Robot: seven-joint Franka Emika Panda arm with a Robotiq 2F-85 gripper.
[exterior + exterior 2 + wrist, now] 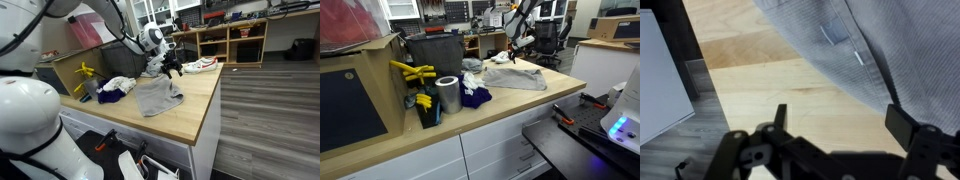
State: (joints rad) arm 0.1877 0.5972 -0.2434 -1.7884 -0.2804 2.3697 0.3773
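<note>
My gripper [840,125] is open and empty, hovering above the wooden countertop [770,90] at the edge of a grey cloth garment [890,50]. In both exterior views the gripper [170,66] [516,45] hangs over the far end of the grey cloth [158,97] [517,77], which lies spread flat on the counter. One fingertip sits over the cloth's edge, the other over bare wood. Nothing is between the fingers.
A purple cloth [110,95] [475,96] and a white cloth [120,84] lie beside the grey one. A metal can [447,95], yellow tools [412,72] and a dark bin [433,52] stand at the counter's back. A white and red shoe [203,65] lies near the far edge.
</note>
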